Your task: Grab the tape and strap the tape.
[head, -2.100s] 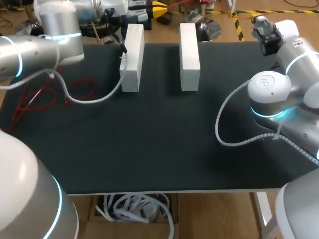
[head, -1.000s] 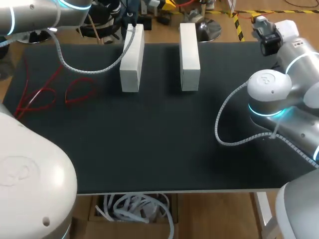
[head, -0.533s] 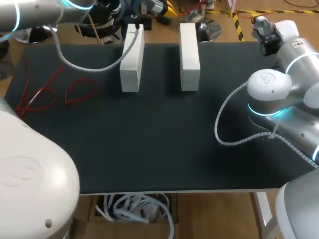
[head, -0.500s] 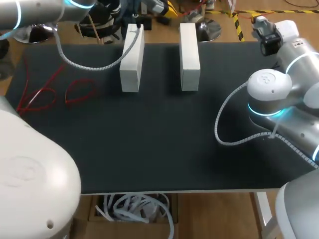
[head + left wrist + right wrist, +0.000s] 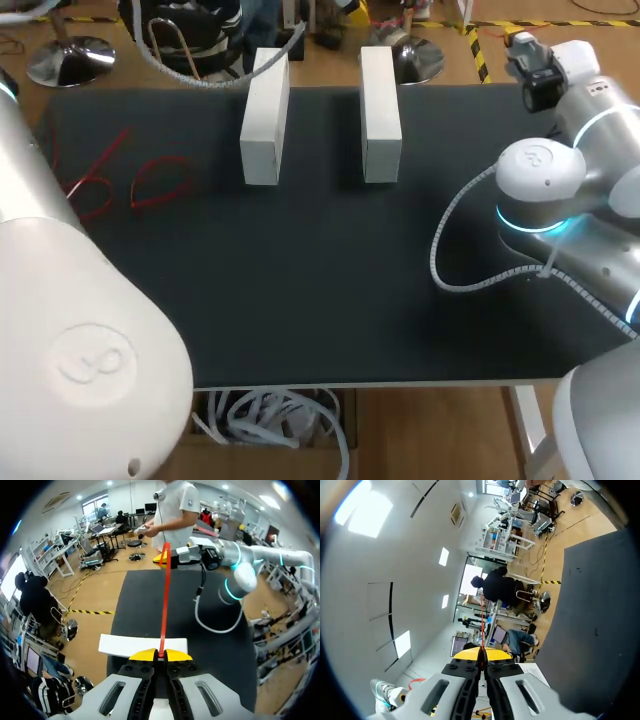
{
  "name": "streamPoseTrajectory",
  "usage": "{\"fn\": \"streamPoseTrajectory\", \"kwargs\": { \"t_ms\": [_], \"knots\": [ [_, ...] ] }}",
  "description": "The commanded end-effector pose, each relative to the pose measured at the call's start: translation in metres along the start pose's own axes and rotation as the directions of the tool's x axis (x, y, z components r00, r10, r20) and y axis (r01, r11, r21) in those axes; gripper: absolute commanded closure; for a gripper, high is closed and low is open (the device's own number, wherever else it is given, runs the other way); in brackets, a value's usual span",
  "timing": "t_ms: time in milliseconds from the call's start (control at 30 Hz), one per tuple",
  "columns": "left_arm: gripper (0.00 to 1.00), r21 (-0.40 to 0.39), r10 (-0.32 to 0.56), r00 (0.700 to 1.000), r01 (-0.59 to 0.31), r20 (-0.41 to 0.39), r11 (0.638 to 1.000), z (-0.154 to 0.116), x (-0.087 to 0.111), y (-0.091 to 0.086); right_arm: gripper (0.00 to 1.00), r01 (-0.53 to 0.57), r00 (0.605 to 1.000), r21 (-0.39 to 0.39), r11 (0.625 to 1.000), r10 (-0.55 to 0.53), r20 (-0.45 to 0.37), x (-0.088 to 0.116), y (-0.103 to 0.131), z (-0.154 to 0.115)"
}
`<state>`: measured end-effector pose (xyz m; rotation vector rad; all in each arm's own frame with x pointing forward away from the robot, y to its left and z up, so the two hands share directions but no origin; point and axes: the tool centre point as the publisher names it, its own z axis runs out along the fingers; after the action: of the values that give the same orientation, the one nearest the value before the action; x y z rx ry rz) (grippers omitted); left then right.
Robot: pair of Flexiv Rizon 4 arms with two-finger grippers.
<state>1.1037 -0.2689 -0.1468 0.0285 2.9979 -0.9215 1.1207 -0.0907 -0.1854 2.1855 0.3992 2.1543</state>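
A thin red strap [image 5: 164, 600] runs taut from my left gripper [image 5: 160, 654] across the black table [image 5: 150, 605] to my right gripper [image 5: 163, 560], which pinches its far end. Both grippers are shut on this strap. In the right wrist view the strap [image 5: 481, 625] rises straight out from between the closed yellow tips of the right gripper [image 5: 482, 652]. A white block [image 5: 120, 645] lies just under and ahead of the left gripper. The right gripper shows in the head view; the right arm [image 5: 560, 180] stands at the table's right side.
Two white blocks [image 5: 265, 115] [image 5: 380, 110] stand side by side at the back of the table [image 5: 320, 280]. Loose red straps lie at the left: a loop [image 5: 160, 180] and a tangle [image 5: 95, 180]. My left arm's body [image 5: 80, 330] covers the front left corner.
My left arm has swung back and up past the left white block, out of the head view's top, and its body now fills more of the front left. The right arm has not moved.
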Motion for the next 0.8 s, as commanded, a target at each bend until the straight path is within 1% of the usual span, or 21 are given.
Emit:
{"fn": "streamPoseTrajectory", "kwargs": {
  "t_ms": [33,100,233,333,533,600,700,800],
  "knots": [
    [1.00,-0.248,0.014,1.000,-0.019,-0.021,0.969,0.0021,-0.0048,-0.0125,1.00,0.000,1.000,0.003,1.000,0.000,-0.002,-0.0008,0.0012,-0.0002],
    [1.00,-0.264,-0.001,1.000,-0.004,-0.018,0.965,0.0037,-0.0046,-0.0131,1.00,0.000,1.000,0.003,1.000,0.000,-0.002,-0.0008,0.0012,-0.0002],
    [1.00,-0.328,-0.011,1.000,0.008,-0.006,0.945,0.0041,-0.0048,-0.0139,1.00,0.000,1.000,0.003,1.000,0.000,-0.002,-0.0008,0.0012,-0.0002],
    [1.00,-0.350,-0.027,1.000,0.025,-0.001,0.936,0.0046,-0.0056,-0.0141,1.00,0.000,1.000,0.003,1.000,0.000,-0.002,-0.0008,0.0012,-0.0002],
    [1.00,-0.371,-0.037,0.999,0.037,0.008,0.928,0.0065,-0.0067,-0.0152,1.00,0.000,1.000,0.003,1.000,0.000,-0.002,-0.0008,0.0012,-0.0002],
    [1.00,-0.407,-0.047,0.999,0.051,0.021,0.912,0.0059,-0.0066,-0.0166,1.00,0.000,1.000,0.003,1.000,0.000,-0.002,-0.0008,0.0012,-0.0002],
    [1.00,-0.432,-0.055,0.998,0.068,0.043,0.899,0.0042,-0.0065,-0.0185,1.00,0.000,1.000,0.003,1.000,0.000,-0.002,-0.0008,0.0012,-0.0002],
    [1.00,-0.453,-0.052,0.998,0.066,0.045,0.889,0.0033,-0.0069,-0.0199,1.00,0.000,1.000,0.003,1.000,0.000,-0.002,-0.0008,0.0012,-0.0002]
  ]
}}
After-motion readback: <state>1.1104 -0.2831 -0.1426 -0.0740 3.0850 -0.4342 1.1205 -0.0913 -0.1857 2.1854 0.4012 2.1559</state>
